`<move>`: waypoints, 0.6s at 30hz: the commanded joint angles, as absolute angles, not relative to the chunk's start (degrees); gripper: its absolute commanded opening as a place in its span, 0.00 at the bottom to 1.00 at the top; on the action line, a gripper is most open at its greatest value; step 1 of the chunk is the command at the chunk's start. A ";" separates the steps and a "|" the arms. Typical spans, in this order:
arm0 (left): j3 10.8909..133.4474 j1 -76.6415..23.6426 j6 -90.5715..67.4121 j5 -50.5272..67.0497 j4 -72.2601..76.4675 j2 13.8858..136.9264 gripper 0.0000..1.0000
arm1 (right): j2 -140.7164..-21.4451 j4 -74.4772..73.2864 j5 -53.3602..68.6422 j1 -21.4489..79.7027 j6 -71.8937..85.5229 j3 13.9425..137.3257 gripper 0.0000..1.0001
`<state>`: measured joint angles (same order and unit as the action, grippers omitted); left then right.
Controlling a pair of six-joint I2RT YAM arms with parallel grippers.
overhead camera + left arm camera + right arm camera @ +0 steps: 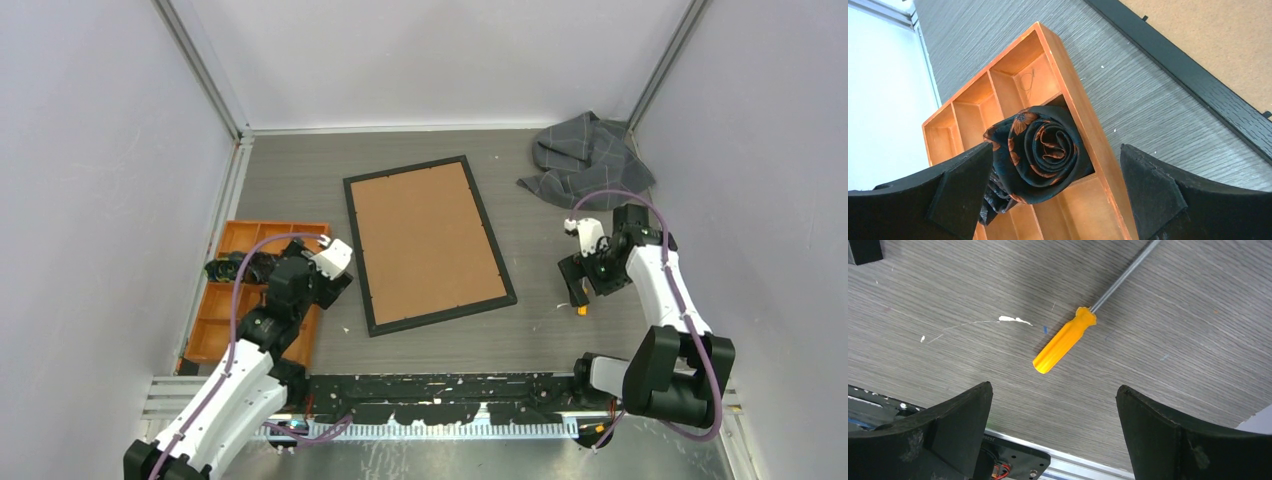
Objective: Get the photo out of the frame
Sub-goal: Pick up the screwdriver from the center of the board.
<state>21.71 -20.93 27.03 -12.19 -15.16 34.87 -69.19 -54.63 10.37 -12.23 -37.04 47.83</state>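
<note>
My left pincer (1055, 167) stands wide open and grips nothing. It hangs over the orange tray (1074, 102), which lies just left of the frame (428, 245), near that frame's lower left corner. In my left wrist view a rolled dark fabric with orange flowers (1044, 150) sits in one compartment of the tray, on the side towards the frame, and shows between my two fingers. Whether my left finger (965, 180) touches that fabric I cannot tell.

My right pincer (1054, 402) is spread open too, and empty. It hovers over the grey table (540, 330) well to the right of the frame, level with its lower half. Below it lies a screwdriver (1064, 340) with a yellow-orange handle and a bare metal shaft, flat on the table and apart from both my fingers.

The frame itself lies flat in the middle of the table, face down, its brown board back upward inside the thin black border, turned slightly off square. The photo is out of my sight; only the board shows. A crumpled grey cloth (585, 160) lies beyond the frame's upper right corner, apart from it.
</note>
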 commanded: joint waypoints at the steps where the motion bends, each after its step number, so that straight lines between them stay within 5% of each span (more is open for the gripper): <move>1: 22.29 -20.65 26.55 -15.33 -11.46 35.29 1.00 | -69.37 -52.76 12.14 -12.42 -40.87 45.81 0.98; 18: 21.12 -20.65 26.52 -13.45 -11.24 37.03 1.00 | -79.84 -37.78 6.84 -12.44 -34.01 40.82 0.72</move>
